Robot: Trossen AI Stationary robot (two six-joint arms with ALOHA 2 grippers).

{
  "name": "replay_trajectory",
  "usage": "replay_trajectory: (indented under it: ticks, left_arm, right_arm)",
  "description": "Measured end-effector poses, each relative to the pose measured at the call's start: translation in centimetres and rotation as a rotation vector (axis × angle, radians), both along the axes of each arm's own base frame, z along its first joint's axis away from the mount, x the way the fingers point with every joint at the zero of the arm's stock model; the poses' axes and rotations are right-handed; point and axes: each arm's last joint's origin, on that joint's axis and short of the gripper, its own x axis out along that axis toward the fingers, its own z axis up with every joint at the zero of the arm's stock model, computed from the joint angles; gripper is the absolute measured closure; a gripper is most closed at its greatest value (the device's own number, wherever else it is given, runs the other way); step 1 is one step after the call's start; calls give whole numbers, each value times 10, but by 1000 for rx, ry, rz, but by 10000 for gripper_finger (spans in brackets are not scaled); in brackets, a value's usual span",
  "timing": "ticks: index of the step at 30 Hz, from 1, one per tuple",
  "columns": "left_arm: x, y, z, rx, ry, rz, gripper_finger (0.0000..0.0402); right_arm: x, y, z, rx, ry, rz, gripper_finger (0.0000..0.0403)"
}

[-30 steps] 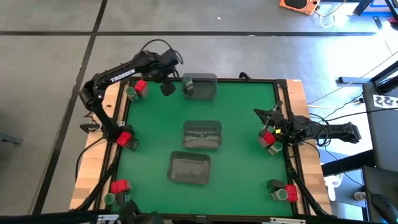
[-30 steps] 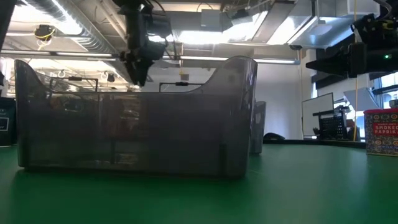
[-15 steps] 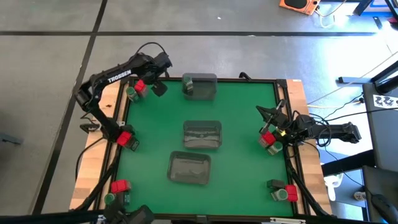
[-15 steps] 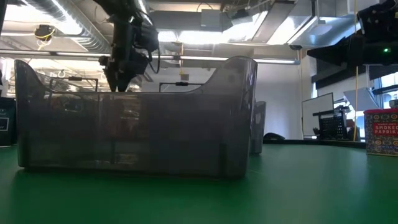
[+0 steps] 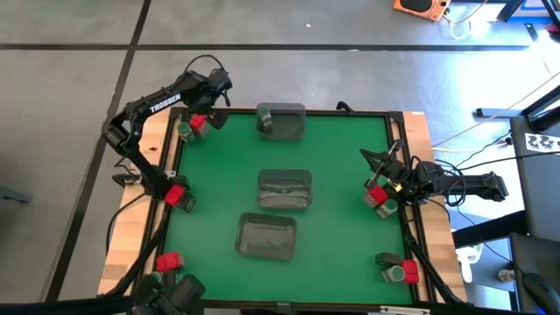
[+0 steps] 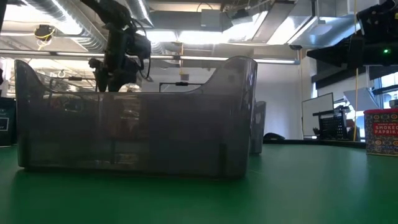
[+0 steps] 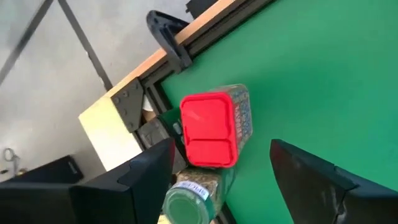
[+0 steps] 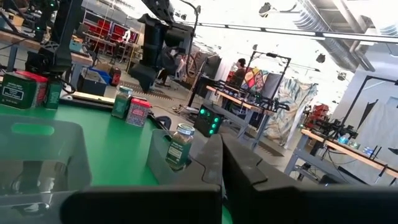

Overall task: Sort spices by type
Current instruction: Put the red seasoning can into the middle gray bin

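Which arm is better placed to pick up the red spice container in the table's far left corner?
Left. The left gripper hovers open right beside the red spice container, which its wrist view frames between the fingers. The right gripper is across the table, by the right edge.

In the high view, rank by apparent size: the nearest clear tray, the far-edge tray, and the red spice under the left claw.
1. Nearest clear tray, largest.
2. Far-edge tray, clearly smaller.
3. Red spice beneath the left claw, smallest.

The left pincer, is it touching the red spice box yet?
Apart. The left wrist view shows the open left pincer straddling the red spice box, green table visible between.
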Motion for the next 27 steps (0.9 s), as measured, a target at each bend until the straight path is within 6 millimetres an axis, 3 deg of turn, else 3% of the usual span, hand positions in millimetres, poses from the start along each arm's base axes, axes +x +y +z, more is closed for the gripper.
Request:
replay_trajectory:
  ticks: [10, 18, 27]
  left_arm:
    - [-10, 17, -5, 24, -54, 71, 104]
    - [-4, 26, -31, -32, 36, 106, 107]
    - [-3, 29, -45, -31, 53, 131, 107]
  right_arm:
    - [0, 0, 0, 0, -1, 1, 397]
    - [0, 0, 0, 0, 1, 1, 397]
    - [0, 0, -2, -1, 23, 0, 397]
